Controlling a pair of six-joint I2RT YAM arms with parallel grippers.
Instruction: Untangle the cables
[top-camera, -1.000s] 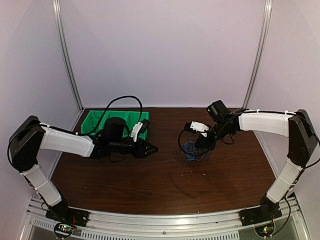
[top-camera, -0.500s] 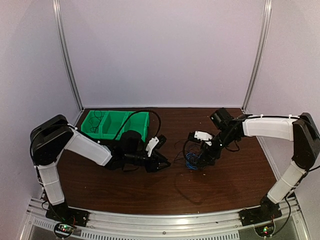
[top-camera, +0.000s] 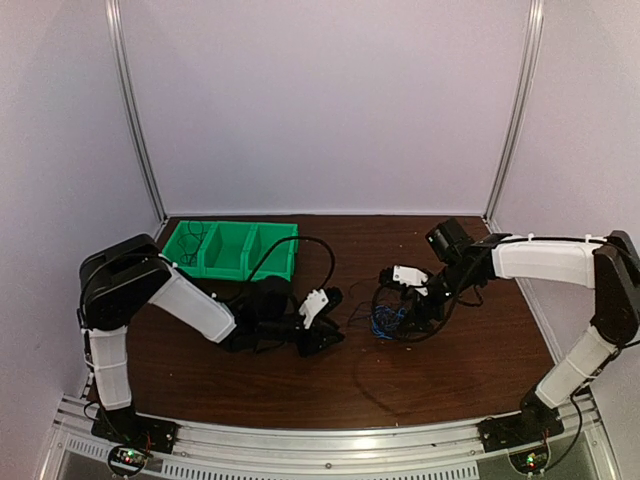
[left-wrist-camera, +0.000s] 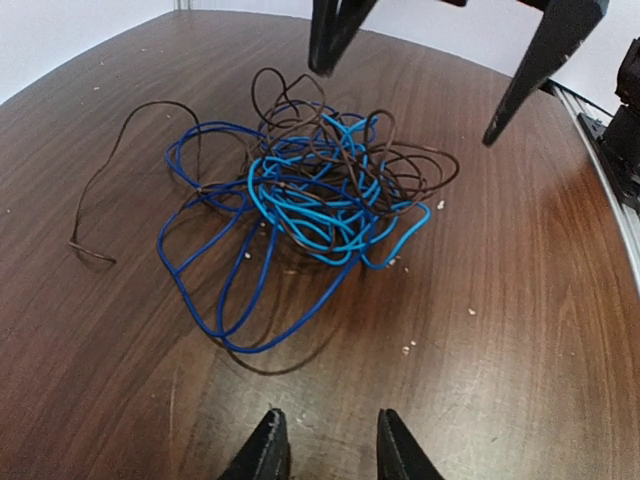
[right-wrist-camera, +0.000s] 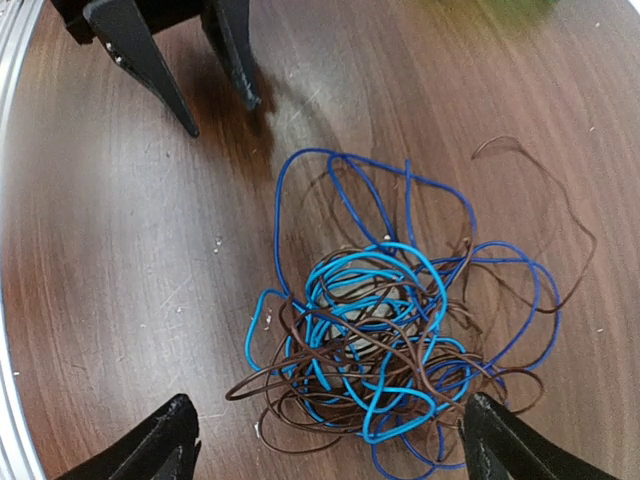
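A green bin (top-camera: 230, 250) sits at the back left of the table (top-camera: 450, 385). My left tool (left-wrist-camera: 330, 445) hangs low over the wood, jaws partly apart and holding nothing. Just beyond it lie the cables (left-wrist-camera: 310, 200), blue and brown wires in one knotted heap. My right tool (right-wrist-camera: 330, 425) is spread wide above them, gripping nothing.

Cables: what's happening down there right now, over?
Left jaws part-open, empty, short of the cables. Right jaws wide open, empty, above them. All one blue-and-dark tangle on the table. Nothing in the way.
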